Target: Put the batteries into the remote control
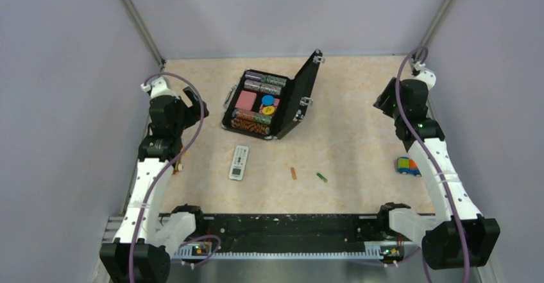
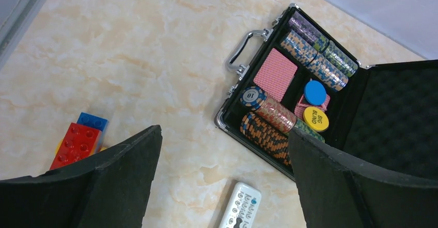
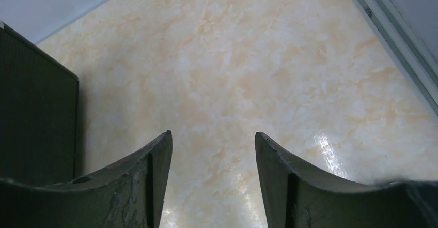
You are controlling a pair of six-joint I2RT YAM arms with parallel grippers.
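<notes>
While left tool and right tool hang released, empty, I fear a clumsy pinch rolling the orange battery or green battery across the table.

Remote control: slim white, lying flat, keys up, small display and green-teal button visible, near the handle-side front corner of the open black case and on the robot's side of it, long axis pointing roughly at the case. Batteries are both loose outside the remote, further right on the same side of the case. Orange-brown battery is roughly in line with the case's hinge-side corner; green battery lies near it to the right, not touching, at a slant.
</notes>
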